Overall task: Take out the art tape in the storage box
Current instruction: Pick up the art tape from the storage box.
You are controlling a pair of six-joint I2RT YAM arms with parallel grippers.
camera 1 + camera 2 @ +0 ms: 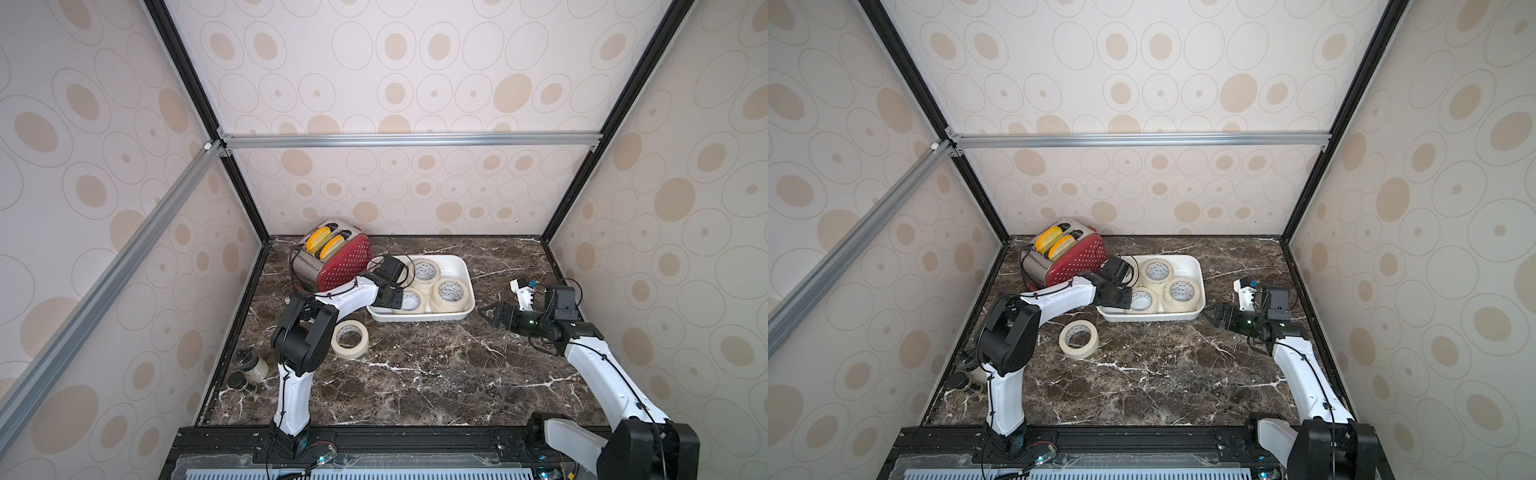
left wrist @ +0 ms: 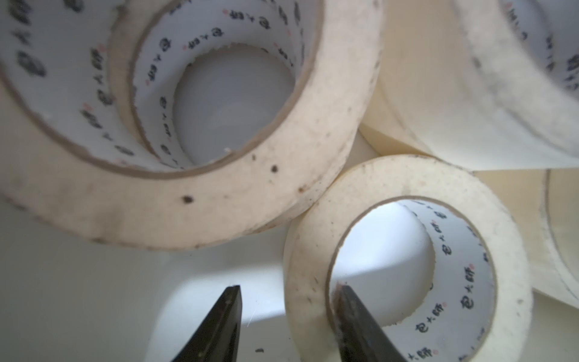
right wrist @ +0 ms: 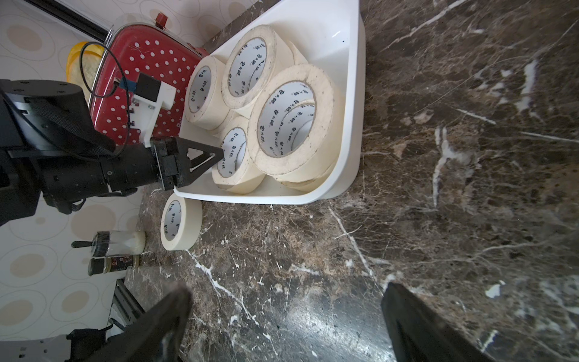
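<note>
**Left jaws astride the low roll's wall, not yet pinching**

Nearest us, a loose roll (image 1: 350, 338) lies flat on the tabletop (image 1: 415, 374), outside the box (image 1: 419, 318). From that we judge the task begun, with most of it left to do. Just past it, the right jaws stand spread wide and empty over bare marble off the box's right side, pointing toward it.

In the box's near left corner, the left jaws point down onto the low roll (image 2: 308, 244). One finger (image 2: 354, 319) sits inside the core against the printed liner. The other finger (image 2: 219, 322) stands outside, and a sliver of box floor shows between it and the roll's outer face. So we read these jaws as part spread around the wall, not clamped on it.

The low roll lies flat, hole up, its axis running toward the jaws. The coming squeeze turns on the wall between them, and the left arm (image 1: 345, 296) is plainly the nearer.

Farther back and to the right, the stacked rolls (image 3: 322, 94) crowd against the low one's rim. All are cream rings with grubby, speckled faces and white cores in small dark print. Off the box's left side, toward the back, sits the toaster (image 1: 345, 266).
</note>
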